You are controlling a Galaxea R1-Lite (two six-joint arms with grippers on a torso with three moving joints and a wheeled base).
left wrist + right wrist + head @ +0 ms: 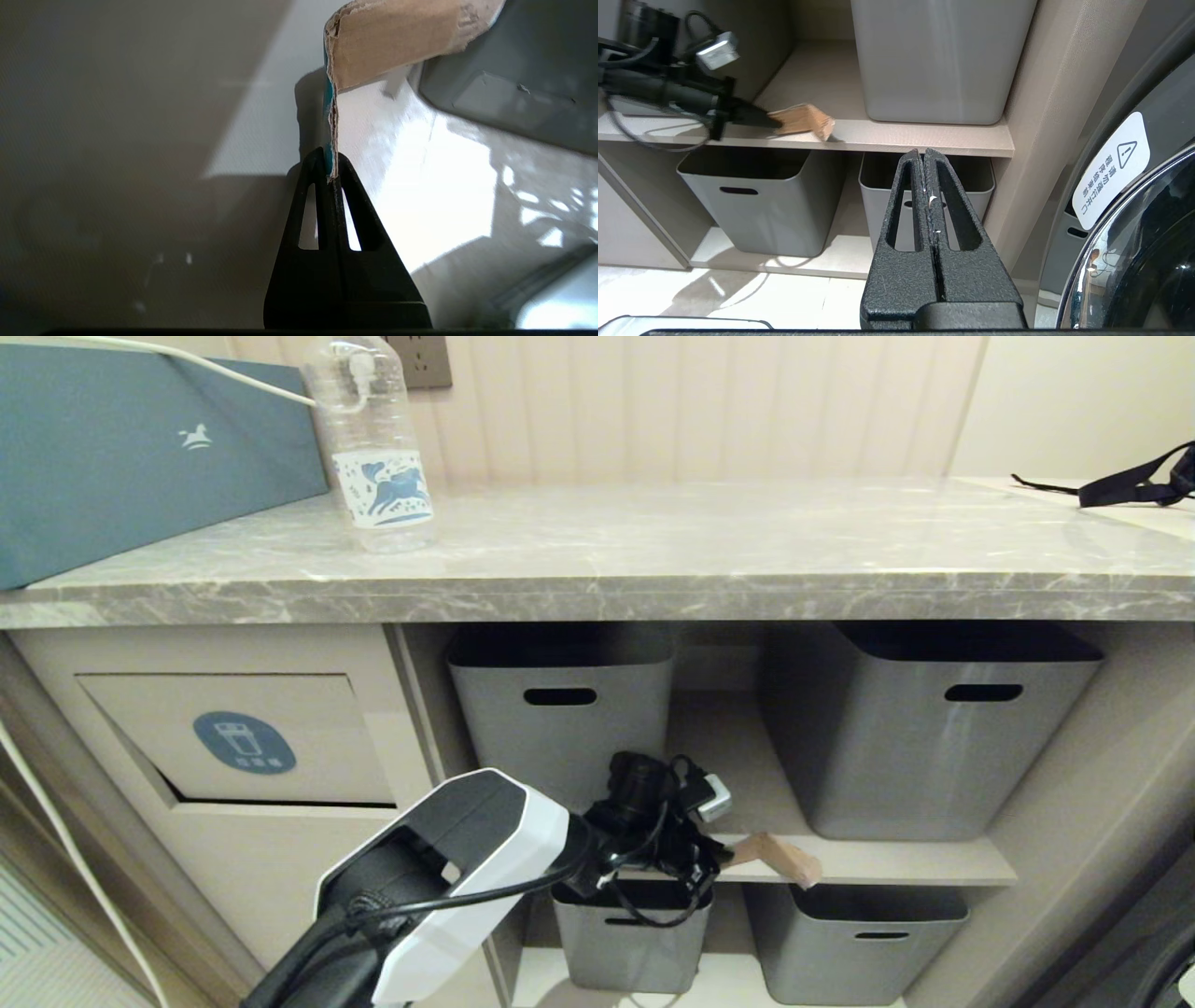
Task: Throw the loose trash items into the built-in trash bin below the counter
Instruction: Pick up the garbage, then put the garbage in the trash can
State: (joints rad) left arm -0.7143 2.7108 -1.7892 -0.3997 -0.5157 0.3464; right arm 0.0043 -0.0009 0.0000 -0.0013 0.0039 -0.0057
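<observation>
1. My left claw (331, 169) is clamped tight on one edge of the tan cardboard scrap (402, 37); the rest of the scrap sticks out past my fingertips, over the front edge of the shelf (896, 870).
2. A grey tub (934, 737) stands just beyond the scrap; another tub (560, 709) sits behind my wrist.
3. The bin flap with its blue sticker (245, 743) is off to my left, slightly higher than my claw.
4. The water bottle (373, 448) stands up on the marble counter (653, 560), well above me, beside the blue box (140, 448).
5. My right claw (924, 161) is pressed shut on nothing, low and to the right of the shelf.
</observation>
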